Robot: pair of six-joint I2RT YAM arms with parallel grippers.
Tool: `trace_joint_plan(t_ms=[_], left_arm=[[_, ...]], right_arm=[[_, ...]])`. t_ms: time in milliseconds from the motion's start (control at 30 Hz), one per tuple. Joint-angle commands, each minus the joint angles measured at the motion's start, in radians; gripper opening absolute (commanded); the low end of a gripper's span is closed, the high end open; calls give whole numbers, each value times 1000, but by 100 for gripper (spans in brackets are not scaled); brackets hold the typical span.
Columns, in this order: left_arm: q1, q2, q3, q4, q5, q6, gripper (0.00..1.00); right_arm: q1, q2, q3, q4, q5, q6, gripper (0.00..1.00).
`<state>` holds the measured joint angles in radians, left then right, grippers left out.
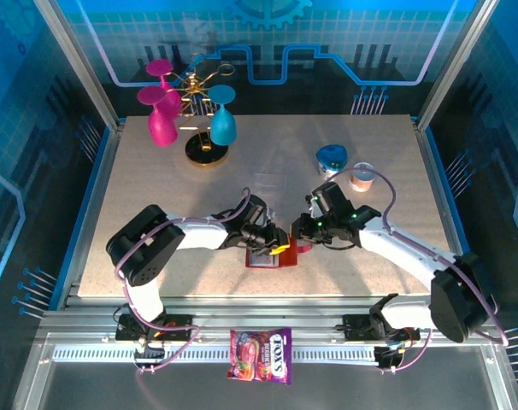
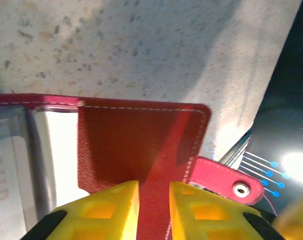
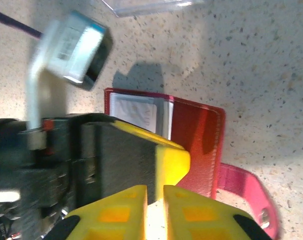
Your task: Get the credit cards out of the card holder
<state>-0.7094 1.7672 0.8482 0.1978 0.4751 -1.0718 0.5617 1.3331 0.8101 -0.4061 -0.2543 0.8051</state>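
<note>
One speckled table (image 1: 156, 179), two arms: the left arm (image 1: 148, 243) and right arm (image 1: 413, 256) meet near the front middle. At the back there's one gold rack (image 1: 203, 147) with three goblets, two pink (image 1: 162, 124) and one teal (image 1: 222, 125). One candy bag (image 1: 261, 355) lies off the table on the front rail, and one blue thing (image 1: 332, 158) plus one pale cup (image 1: 362, 177) sit to the right. There's one red card holder (image 1: 263, 259), lying open on the table right under both grippers. From above it's mostly hidden, but the wrist cams show a clear window pocket with one pale card (image 3: 136, 112) in it. I can't count any others. They also catch the pink snap tab (image 2: 221, 177) sticking out of one edge. The left gripper (image 2: 154, 210) is over the holder's red flap, its yellow fingers still apart. The right gripper (image 3: 155, 212) sits above the holder's far right corner, close to the left one's fingertip. Its fingers are almost together with a sliver of gap, and I can't tell if they're pinching anything.
</note>
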Motion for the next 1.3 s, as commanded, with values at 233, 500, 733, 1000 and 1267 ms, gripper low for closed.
trace_joint_plan(t_ms=[233,500,733,1000,1267], left_arm=[[73,-179,-70,-90,-42,44,23],[81,-225,-96,-228,-74,123,21],[83,-239,-125,-308,-123,178,21],[82,-212,-150,-306,-158,188,19],[84,-198,-174,-280,-162,177,19]], right_arm=[[-6,132,-22,66,-107,-23,14],[12,224,16,53,-109,-58,14],[38,279,38,47,-102,-79,13],[44,333,-5,74,-73,-83,12],[47,390,-22,82,-58,-93,12]])
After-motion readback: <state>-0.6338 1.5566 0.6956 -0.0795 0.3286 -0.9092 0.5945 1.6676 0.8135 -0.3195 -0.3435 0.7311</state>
